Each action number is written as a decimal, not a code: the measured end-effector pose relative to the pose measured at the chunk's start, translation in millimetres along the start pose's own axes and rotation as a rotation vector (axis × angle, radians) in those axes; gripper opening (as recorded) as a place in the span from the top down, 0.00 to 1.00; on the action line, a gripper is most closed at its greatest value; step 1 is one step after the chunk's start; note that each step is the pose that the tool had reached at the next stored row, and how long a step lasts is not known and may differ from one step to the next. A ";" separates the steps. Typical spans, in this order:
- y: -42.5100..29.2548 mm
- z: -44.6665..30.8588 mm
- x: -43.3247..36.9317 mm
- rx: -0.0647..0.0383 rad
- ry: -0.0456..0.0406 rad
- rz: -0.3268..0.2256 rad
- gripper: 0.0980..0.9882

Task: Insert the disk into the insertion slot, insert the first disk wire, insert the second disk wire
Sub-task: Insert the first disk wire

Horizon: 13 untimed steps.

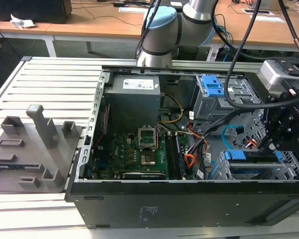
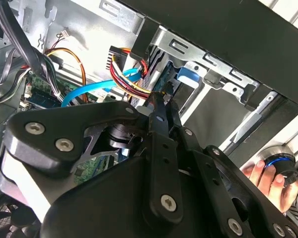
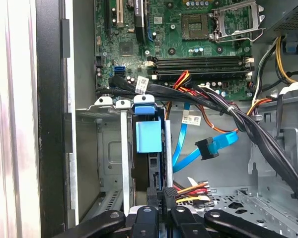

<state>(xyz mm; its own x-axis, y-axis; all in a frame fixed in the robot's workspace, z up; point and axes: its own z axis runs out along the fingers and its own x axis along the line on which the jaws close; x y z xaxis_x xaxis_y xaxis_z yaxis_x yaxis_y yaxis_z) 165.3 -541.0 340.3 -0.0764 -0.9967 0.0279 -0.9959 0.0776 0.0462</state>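
Note:
The disk (image 3: pixel 149 136) in its bright blue frame sits inside the insertion slot (image 3: pixel 123 148), the low silver cage; in the exterior view the disk (image 1: pixel 245 163) lies at the case's front corner on the exterior view's right. My gripper (image 3: pixel 160 197) is at the disk's rear end, shut on the small black plug of the first disk wire (image 3: pixel 188 190), whose red, yellow and black leads trail away. In the second wrist view the gripper (image 2: pixel 161 104) pinches the same leads (image 2: pixel 134 85). The second disk wire (image 3: pixel 208 148), light blue with a dark plug, hangs loose beside the cage.
A thick black cable bundle (image 3: pixel 228 111) crosses above the slot. The motherboard (image 3: pixel 188 44) lies beyond it. A taller grey cage with blue latches (image 1: pixel 214 92) stands behind. A person's hand (image 2: pixel 268 177) rests near a round blue knob outside the case.

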 end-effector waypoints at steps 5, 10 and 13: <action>-1.8 2.3 0.0 -0.001 0.0002 0.000 0.93; -1.7 -0.6 0.1 -0.001 -0.0001 0.000 0.84; -1.0 -15.6 0.5 -0.001 -0.0001 0.000 0.84</action>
<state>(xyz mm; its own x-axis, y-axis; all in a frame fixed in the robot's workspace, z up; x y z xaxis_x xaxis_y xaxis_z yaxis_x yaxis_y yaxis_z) 167.0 -541.2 355.8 -0.0763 -0.9967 0.0279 -0.9959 0.0776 0.0469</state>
